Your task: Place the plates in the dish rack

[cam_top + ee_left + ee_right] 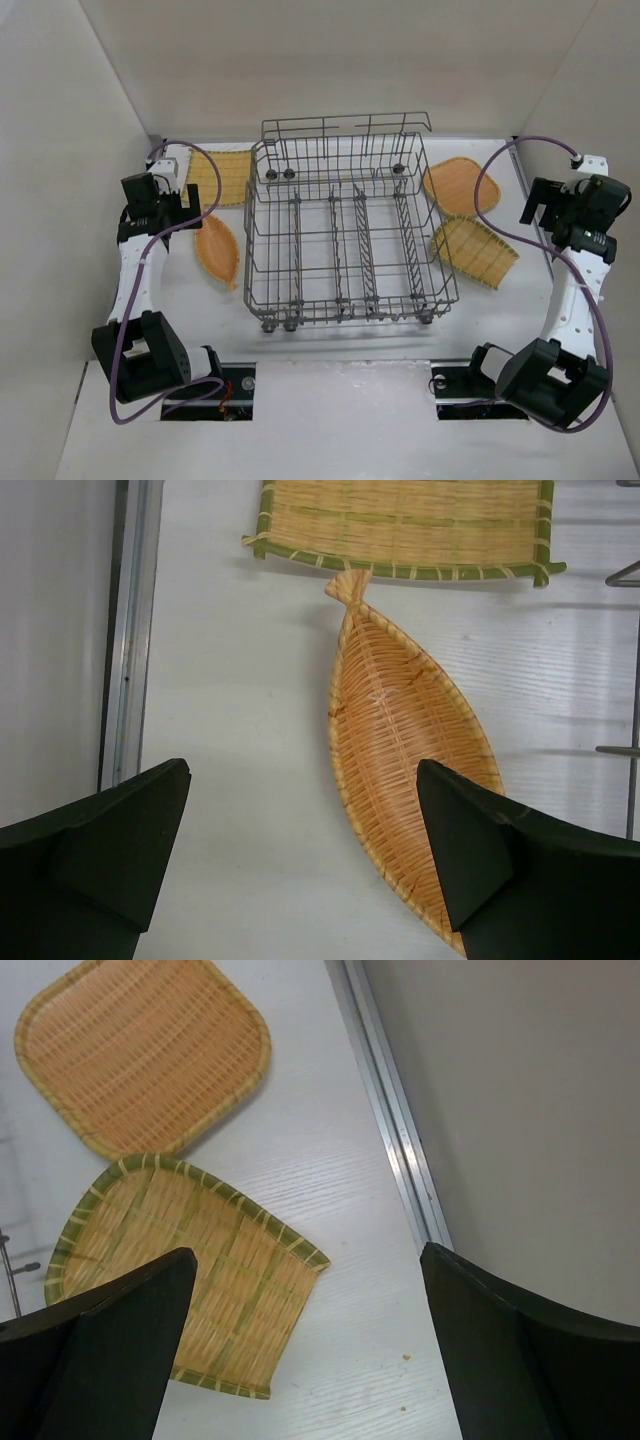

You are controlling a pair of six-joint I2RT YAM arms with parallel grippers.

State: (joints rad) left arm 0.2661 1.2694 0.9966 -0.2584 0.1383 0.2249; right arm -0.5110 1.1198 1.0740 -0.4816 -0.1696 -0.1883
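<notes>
Black jaws gaped wide on left gripper (302, 770) and right gripper (307, 1250); orange woven leaf-shaped plate (400, 730) lay between left's, yellow ribbed squarish plate (240, 1290) beside right's.

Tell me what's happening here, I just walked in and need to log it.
Nothing is loaded yet: the dish rack holds no plates. All four lie flat on the table. The leaf-shaped orange plate and left yellow plate are on its left side, and the rounded orange plate and right yellow plate on its right. The left gripper and right gripper are both open and empty, each poised above its pair.
</notes>
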